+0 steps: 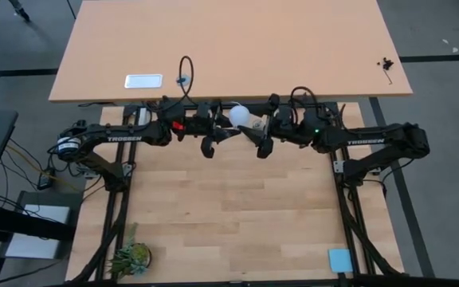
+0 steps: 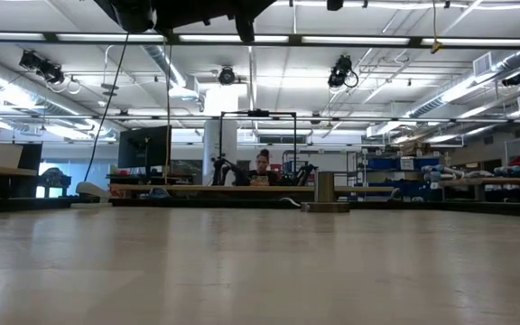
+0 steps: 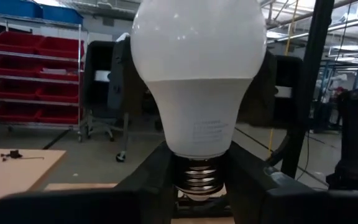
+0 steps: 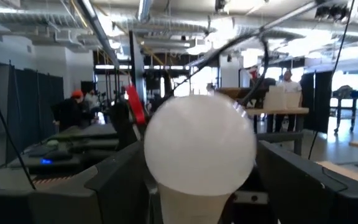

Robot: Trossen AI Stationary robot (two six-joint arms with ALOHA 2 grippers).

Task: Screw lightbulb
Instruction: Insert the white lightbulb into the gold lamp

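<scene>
Mid-air between both arms hung the lightbulb (image 1: 239, 116). The left gripper (image 3: 197, 186) clamped its screw base; the right gripper (image 1: 255, 127) stood spread around the globe (socket visible on the table). Screwing looked unfinished.

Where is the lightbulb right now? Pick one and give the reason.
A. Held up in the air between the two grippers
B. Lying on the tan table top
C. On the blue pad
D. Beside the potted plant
A: in the high view the lightbulb sits between the left gripper and right gripper, off the table.
</scene>
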